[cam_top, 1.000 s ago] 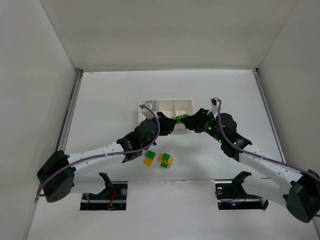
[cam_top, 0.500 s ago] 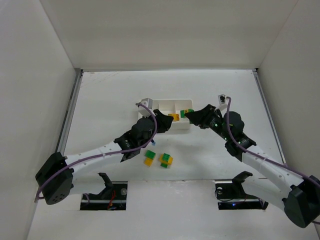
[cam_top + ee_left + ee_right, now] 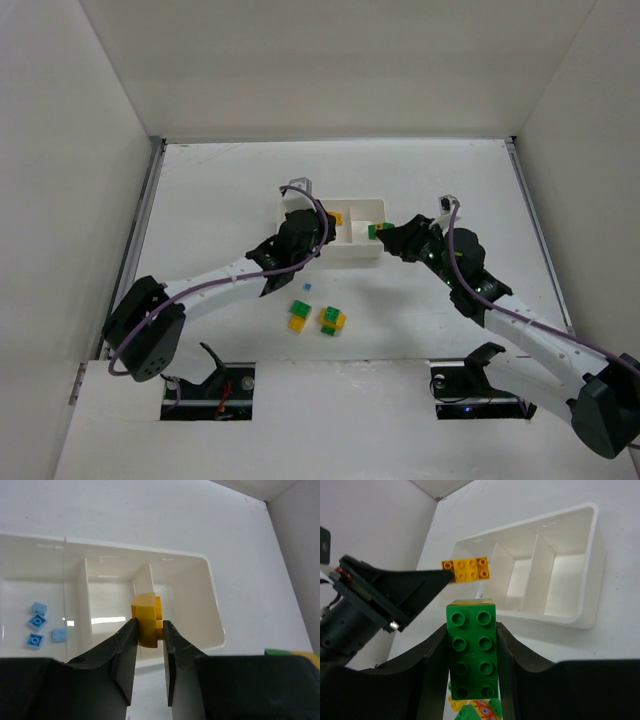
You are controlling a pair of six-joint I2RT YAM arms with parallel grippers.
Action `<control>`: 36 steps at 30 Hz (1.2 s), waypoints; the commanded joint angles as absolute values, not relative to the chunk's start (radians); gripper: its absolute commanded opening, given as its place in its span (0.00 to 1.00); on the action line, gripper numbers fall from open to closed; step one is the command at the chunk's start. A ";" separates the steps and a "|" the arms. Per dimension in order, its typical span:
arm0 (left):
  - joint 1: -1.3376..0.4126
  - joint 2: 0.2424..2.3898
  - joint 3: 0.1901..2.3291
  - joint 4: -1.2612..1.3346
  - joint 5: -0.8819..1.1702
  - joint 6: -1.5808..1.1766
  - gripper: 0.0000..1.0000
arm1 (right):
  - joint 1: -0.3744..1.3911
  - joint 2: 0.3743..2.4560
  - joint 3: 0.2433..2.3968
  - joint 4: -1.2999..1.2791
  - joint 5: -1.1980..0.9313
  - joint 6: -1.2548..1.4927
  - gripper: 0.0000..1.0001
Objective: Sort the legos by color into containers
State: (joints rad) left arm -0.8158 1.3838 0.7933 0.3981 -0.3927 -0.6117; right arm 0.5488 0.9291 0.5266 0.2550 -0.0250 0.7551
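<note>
The yellow brick (image 3: 146, 620) is clamped between the fingers of the left gripper (image 3: 149, 628), above the white tray (image 3: 212, 611). In the left wrist view it sits right in line with the thin divider (image 3: 144, 577) between the middle compartment and the end one, so we cannot tell which it is over. The light blue pieces (image 3: 37, 622) already fill the compartment at the other end.

We judge the step in hand to be the drop. To do it well, we shift the brick clear of the divider, squarely over one empty compartment, lower it close to the floor, and only then part the fingers, so it cannot bounce off a wall.

The right gripper (image 3: 471, 629) is clamped on a green brick (image 3: 471, 652) just beside the tray's end; it should wait apart until the left arm leaves.

Two green-and-yellow stacks (image 3: 299, 316) (image 3: 331, 319) and one tiny blue piece (image 3: 306, 287) lie on the table (image 3: 200, 190) nearer the bases.
</note>
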 commanded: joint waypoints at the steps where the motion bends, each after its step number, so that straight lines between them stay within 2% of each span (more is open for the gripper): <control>1: -0.782 1.451 0.893 0.417 -0.400 -0.549 0.17 | 0.567 0.936 0.515 0.281 0.008 0.727 0.24; 9: -0.748 1.574 0.971 0.414 -0.351 -0.549 0.24 | 0.582 0.950 0.506 0.310 0.002 0.723 0.24; 11: -0.746 1.578 0.971 0.414 -0.350 -0.554 0.30 | 0.582 0.956 0.511 0.313 0.000 0.723 0.24; 13: -0.745 1.572 0.971 0.411 -0.350 -0.558 0.40 | 0.582 0.963 0.517 0.313 -0.006 0.721 0.24; 15: -0.748 1.549 0.960 0.403 -0.354 -0.564 0.44 | 0.582 0.971 0.522 0.324 -0.011 0.722 0.24; 19: -0.772 1.445 0.887 0.413 -0.345 -0.623 0.43 | 0.582 0.982 0.534 0.354 -0.035 0.742 0.24; 26: -0.795 1.244 0.703 0.537 -0.256 -0.898 0.44 | 0.570 1.005 0.546 0.475 -0.121 0.854 0.24; 31: -0.780 1.213 0.617 0.696 -0.161 -1.066 0.51 | 0.553 1.032 0.549 0.581 -0.182 0.957 0.24; 36: -0.775 1.236 0.581 0.802 -0.107 -1.149 0.52 | 0.551 1.068 0.548 0.675 -0.199 1.029 0.24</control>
State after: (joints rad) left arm -0.7811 1.2335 0.5949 0.6479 -0.1650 -1.0504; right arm 0.5575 1.0523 0.5087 0.5171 -0.1661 0.9592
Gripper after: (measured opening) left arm 0.517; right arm 0.429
